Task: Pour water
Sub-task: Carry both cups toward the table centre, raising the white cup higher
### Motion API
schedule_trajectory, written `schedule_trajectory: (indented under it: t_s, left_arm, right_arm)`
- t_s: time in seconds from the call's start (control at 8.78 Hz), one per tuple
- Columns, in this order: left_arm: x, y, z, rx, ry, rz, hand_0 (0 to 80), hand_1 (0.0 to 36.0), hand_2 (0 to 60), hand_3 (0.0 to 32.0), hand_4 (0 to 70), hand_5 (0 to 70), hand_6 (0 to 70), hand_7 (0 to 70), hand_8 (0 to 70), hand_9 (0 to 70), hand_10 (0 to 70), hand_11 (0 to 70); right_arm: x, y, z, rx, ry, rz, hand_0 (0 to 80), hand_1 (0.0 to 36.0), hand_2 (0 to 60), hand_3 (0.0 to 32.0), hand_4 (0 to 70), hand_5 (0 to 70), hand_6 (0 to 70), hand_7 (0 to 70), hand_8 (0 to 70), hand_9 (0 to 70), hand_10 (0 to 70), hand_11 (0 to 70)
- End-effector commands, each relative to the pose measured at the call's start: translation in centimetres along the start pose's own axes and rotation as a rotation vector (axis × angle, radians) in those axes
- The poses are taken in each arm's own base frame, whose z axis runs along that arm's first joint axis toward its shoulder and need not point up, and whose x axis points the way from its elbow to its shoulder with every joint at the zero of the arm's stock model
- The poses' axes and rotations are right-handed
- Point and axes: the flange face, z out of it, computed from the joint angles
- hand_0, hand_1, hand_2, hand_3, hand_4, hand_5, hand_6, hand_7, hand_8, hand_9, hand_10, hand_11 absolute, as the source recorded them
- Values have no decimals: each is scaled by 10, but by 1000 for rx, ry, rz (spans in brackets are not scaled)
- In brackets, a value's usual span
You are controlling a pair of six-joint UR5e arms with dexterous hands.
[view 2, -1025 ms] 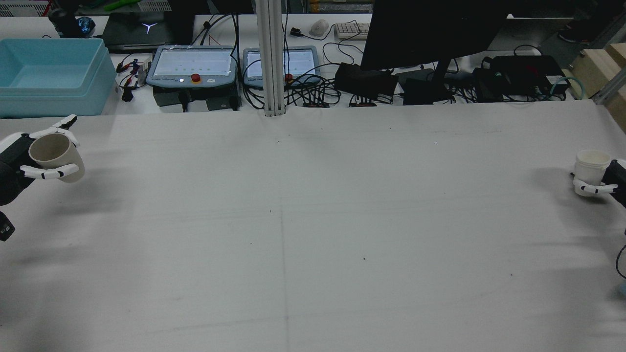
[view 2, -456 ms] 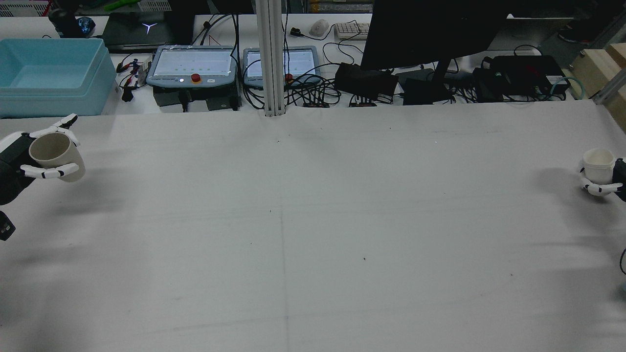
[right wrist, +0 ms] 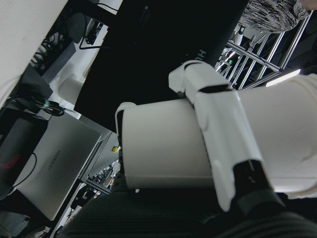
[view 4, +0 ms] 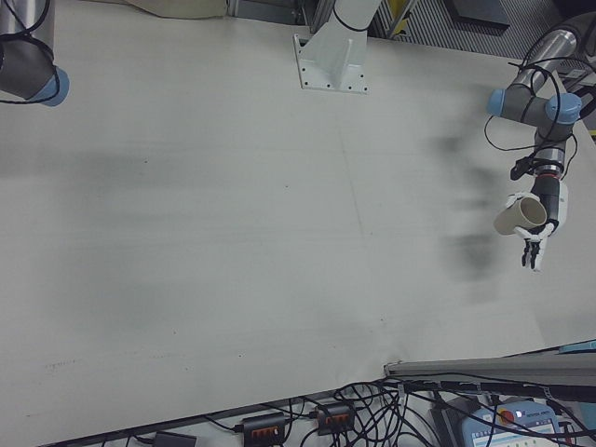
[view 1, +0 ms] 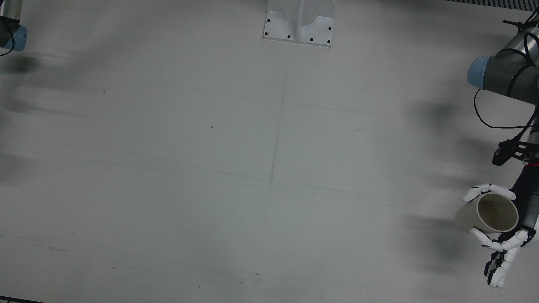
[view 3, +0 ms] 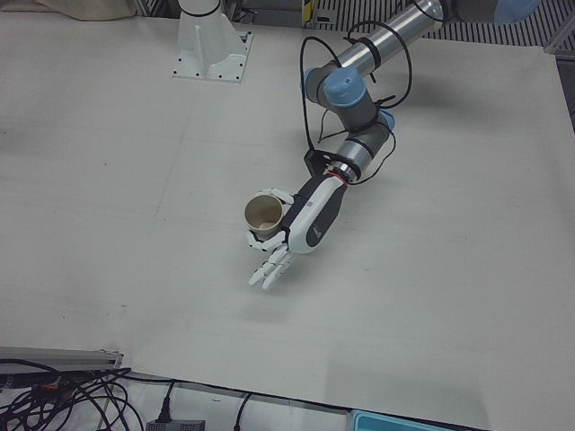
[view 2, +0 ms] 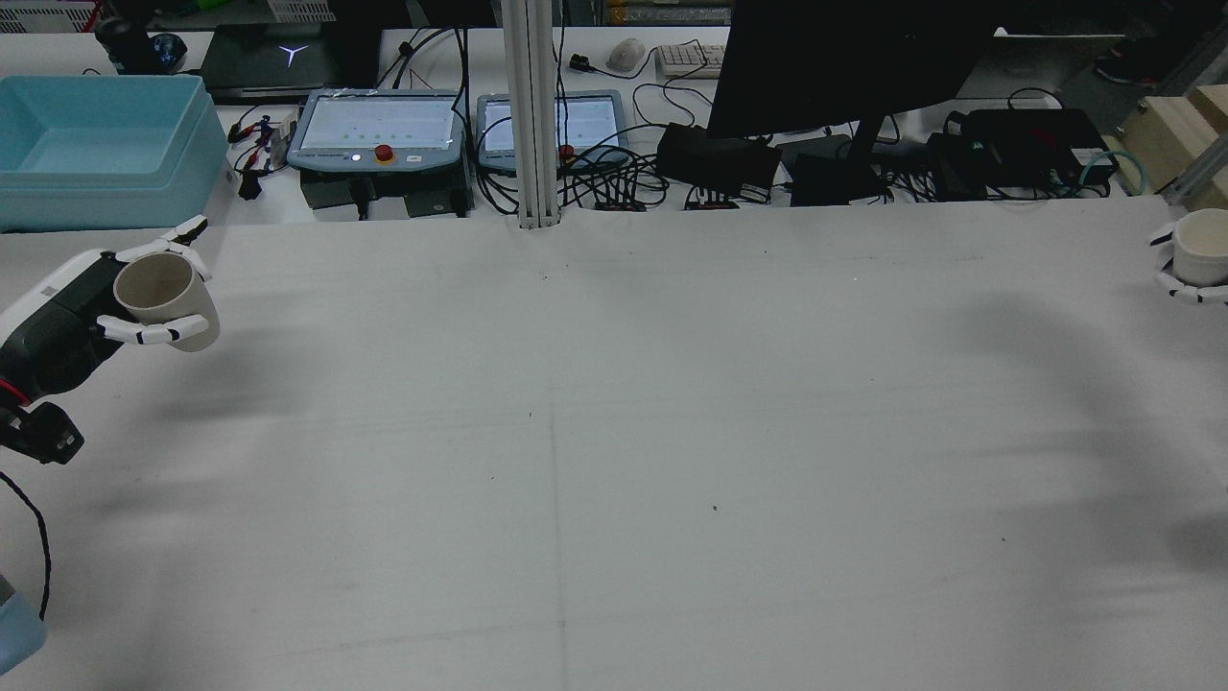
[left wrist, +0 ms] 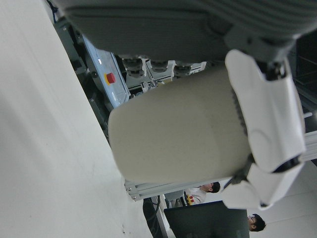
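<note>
My left hand (view 2: 91, 312) is shut on a beige cup (view 2: 161, 291), held above the table at the left edge of the rear view and tilted, its mouth toward the camera. The cup also shows in the front view (view 1: 490, 213), the left-front view (view 3: 264, 218), the right-front view (view 4: 518, 216) and the left hand view (left wrist: 178, 131). My right hand (view 2: 1188, 288) is shut on a white cup (view 2: 1201, 248), upright at the far right edge of the rear view. The white cup fills the right hand view (right wrist: 163, 148). The cups are a full table width apart.
A blue bin (view 2: 96, 144), two teach pendants (view 2: 379, 130), a metal post (view 2: 532, 115), a dark monitor (view 2: 844, 58) and cables line the far side of the table. A white pedestal base (view 1: 299, 25) stands at the table's robot side.
My left hand has moved right and a little farther with the beige cup. My right hand has lifted the white cup well up off the table.
</note>
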Motion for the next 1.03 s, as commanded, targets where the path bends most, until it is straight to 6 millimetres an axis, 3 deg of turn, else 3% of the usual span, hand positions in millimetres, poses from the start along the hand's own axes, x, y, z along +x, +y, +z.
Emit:
schedule_trajectory:
  t_s: [0.0,0.23,0.46,0.68,0.91]
  left_arm:
    - [-59,102,50,-80,-74,29,471,310,600,0,338,470,60,71,20,33,42,80]
    - [-110,145,69,-115,-134,47,468,310,600,0,337,474,63,73,24,37,42,79]
    - [-174,197,93,-143,-205,35,468,310,600,0,339,481,67,75,26,39,43,80]
    - [-193,236,137,-155,-201,55,469,310,600,0,340,492,72,78,29,41,42,79]
    - [-196,260,156,-177,-186,78,467,305,600,0,341,494,75,80,34,46,43,80]
  right_arm:
    - [-65,157,31,-34,-4,-94,800,360,314,0,81,700,268,418,336,476,347,527]
    - [-66,238,42,-38,10,-104,800,360,319,0,86,700,280,428,324,459,331,508]
    - [-39,315,44,-61,29,-152,800,360,338,0,96,700,291,444,305,437,313,487]
    - [-27,396,49,-77,35,-240,800,360,376,0,112,700,304,468,288,415,296,470]
    - [9,459,52,-121,48,-309,800,360,407,0,130,700,316,490,275,400,281,455]
